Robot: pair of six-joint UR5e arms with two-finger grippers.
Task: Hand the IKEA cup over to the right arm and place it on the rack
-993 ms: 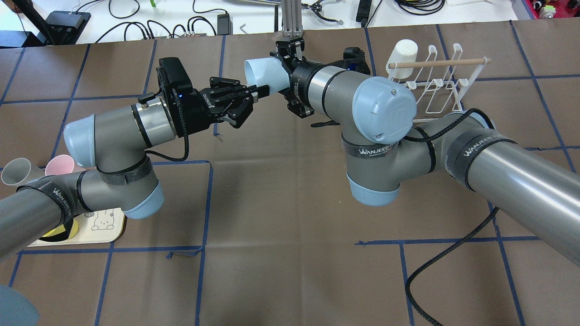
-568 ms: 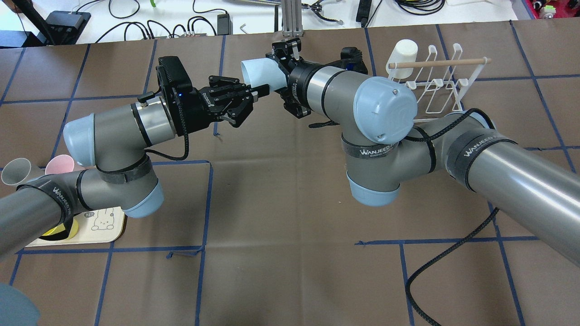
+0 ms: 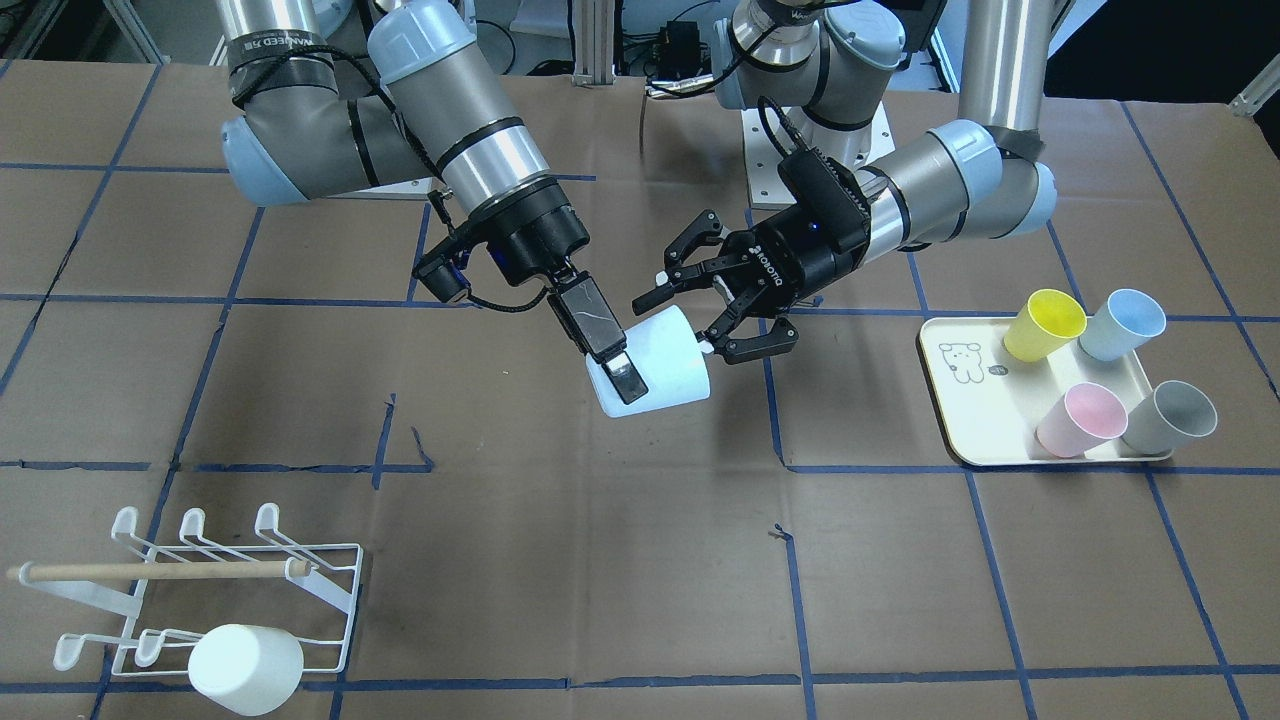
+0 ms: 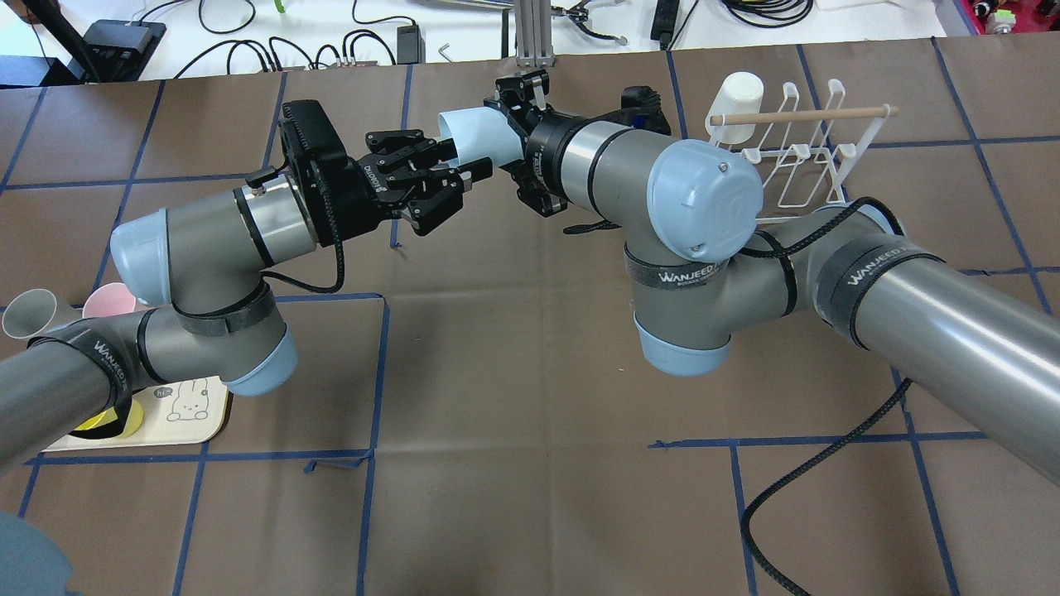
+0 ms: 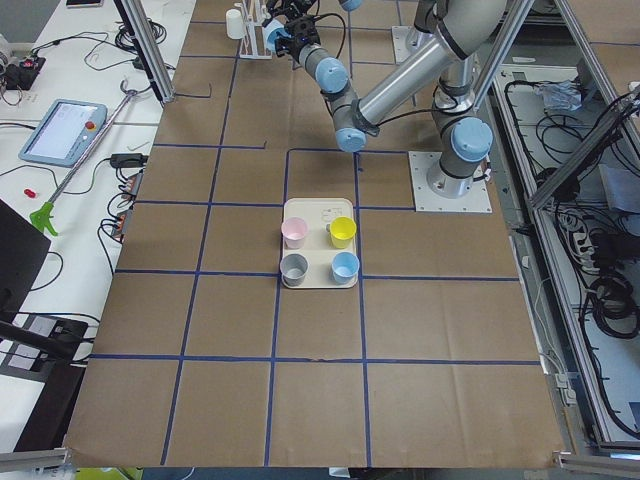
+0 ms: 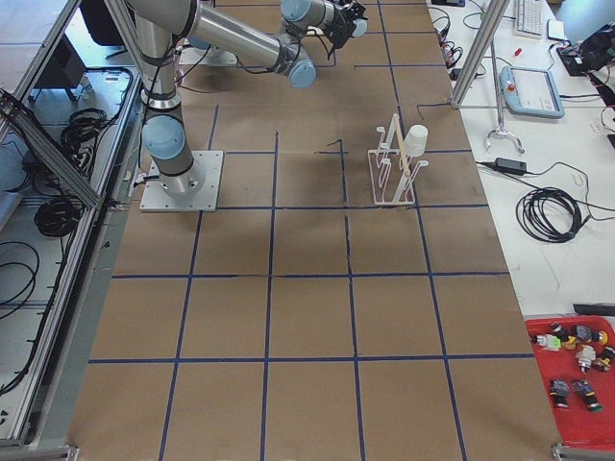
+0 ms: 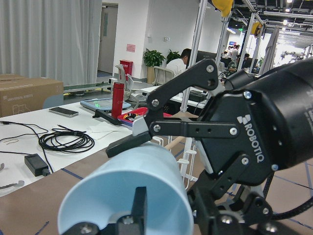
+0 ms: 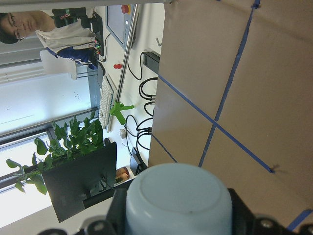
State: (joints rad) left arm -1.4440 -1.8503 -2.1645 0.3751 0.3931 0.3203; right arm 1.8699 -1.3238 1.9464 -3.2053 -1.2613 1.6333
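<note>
Two grippers meet over the middle of the tabletop, and the pale blue IKEA cup hangs between them, clear of the surface and tilted on its side. The right gripper is clamped across the cup's body near its base. One black finger lies along the outside, and its partner is on the outside of the opposite side. The left gripper has its jaws opening at the cup's rim, one finger inside the mouth, and is not closed on it. Whether a pad brushes the cup cannot be told. From overhead the IKEA cup shows between the two wrists, just beside the left gripper.

The white wire rack stands on the robot's right, well apart from the held cup. A white cup sits at one end of it, beneath the wooden dowel. On the robot's left a cream tray carries a yellow cup, a blue cup, a pink cup and a grey cup.
</note>
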